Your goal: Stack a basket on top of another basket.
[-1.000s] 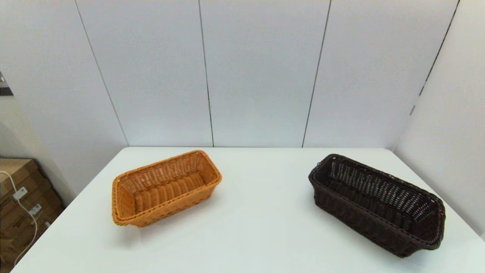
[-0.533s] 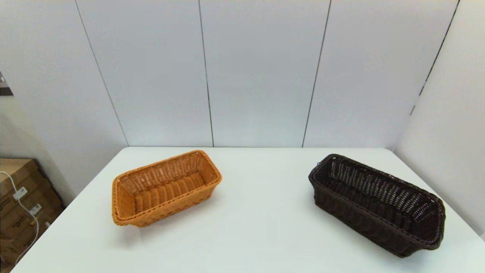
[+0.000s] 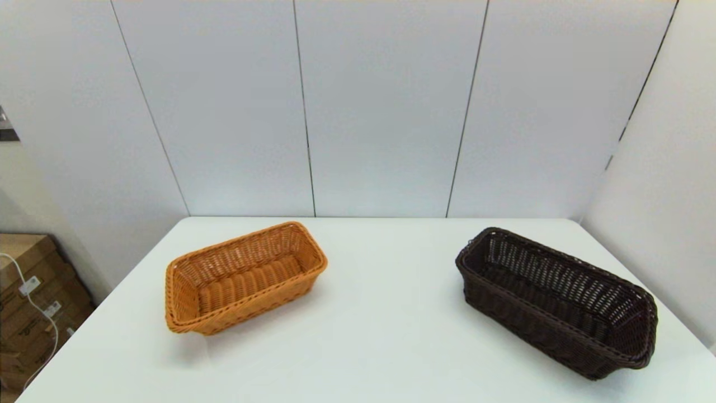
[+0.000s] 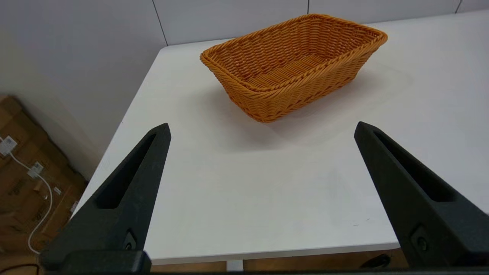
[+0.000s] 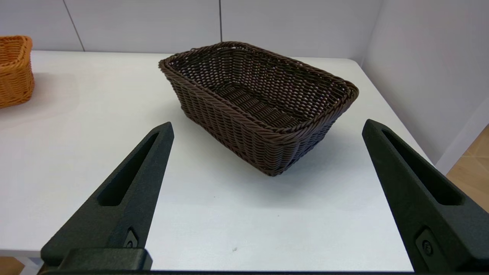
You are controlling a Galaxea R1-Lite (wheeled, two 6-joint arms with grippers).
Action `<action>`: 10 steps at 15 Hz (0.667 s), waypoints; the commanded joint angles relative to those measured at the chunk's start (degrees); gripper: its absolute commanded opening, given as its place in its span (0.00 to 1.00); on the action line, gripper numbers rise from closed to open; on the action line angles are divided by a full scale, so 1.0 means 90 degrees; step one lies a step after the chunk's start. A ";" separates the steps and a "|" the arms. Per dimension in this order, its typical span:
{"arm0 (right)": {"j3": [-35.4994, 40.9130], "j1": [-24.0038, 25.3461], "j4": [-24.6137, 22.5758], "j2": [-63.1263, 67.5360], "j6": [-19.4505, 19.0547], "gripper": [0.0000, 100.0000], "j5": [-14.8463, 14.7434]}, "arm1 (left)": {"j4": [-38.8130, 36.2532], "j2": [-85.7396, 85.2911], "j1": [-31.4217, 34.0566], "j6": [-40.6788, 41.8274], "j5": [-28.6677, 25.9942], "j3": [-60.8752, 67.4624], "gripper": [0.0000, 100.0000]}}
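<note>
The dark brown basket [image 3: 556,302] stands on the right side of the white table [image 3: 380,330], its long axis slanting toward the near right corner. The orange-tan basket [image 3: 244,277] stands on the left side, apart from it. Both baskets hold nothing. My right gripper [image 5: 267,128] is open, held back near the table's front edge and facing the dark brown basket [image 5: 258,103]. My left gripper [image 4: 261,128] is open too, near the front edge and facing the orange basket [image 4: 294,65]. Neither arm shows in the head view.
Wall panels close off the back and the right side of the table. Cardboard boxes [image 3: 33,302] with a white cable sit on the floor beyond the table's left edge. Bare tabletop lies between the two baskets.
</note>
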 commanded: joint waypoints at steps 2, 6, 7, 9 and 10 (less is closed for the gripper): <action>0.0010 -0.0005 -0.0001 0.0010 -0.0004 1.00 0.0005 | 0.0010 0.0005 -0.0002 -0.0301 0.0192 -0.0020 1.00; 0.0010 -0.0005 -0.0001 0.0010 -0.0004 1.00 0.0005 | 0.0010 0.0005 -0.0002 -0.0321 0.0202 -0.0020 1.00; 0.0010 -0.0005 -0.0001 0.0010 -0.0004 1.00 0.0005 | 0.0010 0.0005 -0.0002 -0.0311 0.0212 -0.0030 1.00; 0.0010 -0.0005 -0.0001 0.0010 0.0005 1.00 0.0005 | 0.0088 0.0005 -0.0002 -0.0106 0.0095 -0.0244 1.00; 0.0010 0.0005 -0.0001 0.0010 0.0005 1.00 0.0005 | 0.0488 0.0152 -0.0002 -0.0116 -0.0257 -0.0713 1.00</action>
